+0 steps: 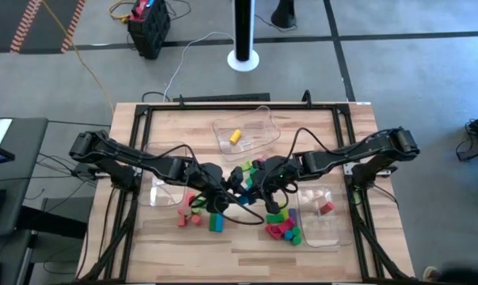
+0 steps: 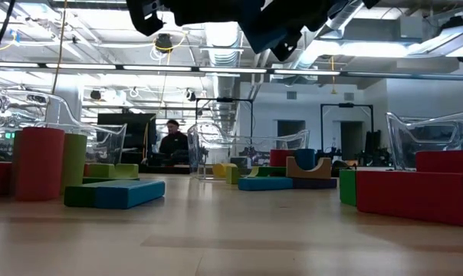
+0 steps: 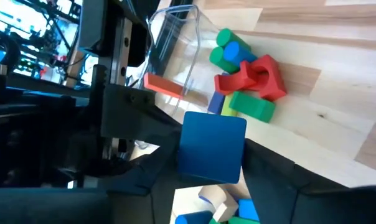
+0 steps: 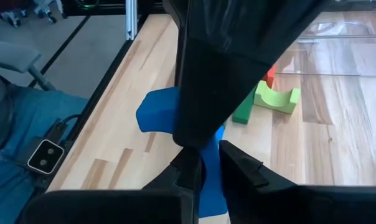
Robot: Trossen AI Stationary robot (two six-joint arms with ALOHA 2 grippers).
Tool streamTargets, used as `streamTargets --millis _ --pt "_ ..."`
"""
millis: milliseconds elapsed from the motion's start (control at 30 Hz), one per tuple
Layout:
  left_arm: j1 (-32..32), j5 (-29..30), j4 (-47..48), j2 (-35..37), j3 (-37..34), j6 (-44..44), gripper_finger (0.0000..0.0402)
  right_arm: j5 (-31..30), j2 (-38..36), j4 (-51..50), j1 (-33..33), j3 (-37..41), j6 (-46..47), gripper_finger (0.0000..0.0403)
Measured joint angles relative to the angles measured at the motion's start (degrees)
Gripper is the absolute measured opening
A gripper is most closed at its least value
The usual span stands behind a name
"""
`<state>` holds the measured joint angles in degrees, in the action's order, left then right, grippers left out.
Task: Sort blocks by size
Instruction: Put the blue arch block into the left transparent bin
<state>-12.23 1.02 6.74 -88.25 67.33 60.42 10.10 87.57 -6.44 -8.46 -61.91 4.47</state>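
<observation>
The left tool (image 1: 221, 192) and the right tool (image 1: 253, 184) meet nose to nose at the centre of the high view, above the middle of the worktop (image 1: 183, 245). From up there, what lies between them is hidden by dark arms and cables.

The wrist views fill that in. In the left wrist view the left tool (image 3: 213, 149) is clamped at a middling width on a blue block (image 3: 213, 148), whose square face fills the gap, just below frame centre. In the right wrist view the right tool (image 4: 211, 165) is pinched narrow on a thin part of the same blue block (image 4: 157, 112), with the other arm's dark bulk crossing in front.

The low view shows dark arm parts and the blue block between them along its top edge.

Outward from there, the high view shows blocks scattered below the tools:
- a red and green cluster (image 1: 282, 226) right of centre
- red pieces (image 1: 193, 215) left of centre

Three clear bins ring the tools:
- the upper bin (image 1: 263, 119) holds a yellow block (image 1: 235, 136)
- the right bin (image 1: 322, 237) holds a red block (image 1: 326, 207)
- the left bin (image 1: 161, 194); its contents cannot be made out

Only the low view shows heights:
- a red cylinder (image 2: 38, 162) standing upright at far left
- a blue bar (image 2: 128, 193) lying flat beside it
- an orange arch (image 2: 308, 166) farther back
- a person (image 2: 172, 142) seated in the room beyond

The right wrist view alone shows a light green arch (image 4: 276, 96) at upper right.
</observation>
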Motion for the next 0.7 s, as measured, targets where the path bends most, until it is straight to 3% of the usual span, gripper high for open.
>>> streamTargets --millis 133,433,700 --pt "0.03 -0.26 0.23 0.01 0.00 0.11 0.0141 0.32 0.00 0.03 0.32 0.00 0.00 0.0071" --pt "0.07 -0.31 0.37 0.00 0.00 0.20 0.0140 0.26 0.00 0.03 0.32 0.02 0.05 0.0075" --pt "0.00 2.48 4.37 -0.02 0.89 -0.26 0.0139 -0.30 -0.89 -3.19 0.36 0.00 0.50 0.0128"
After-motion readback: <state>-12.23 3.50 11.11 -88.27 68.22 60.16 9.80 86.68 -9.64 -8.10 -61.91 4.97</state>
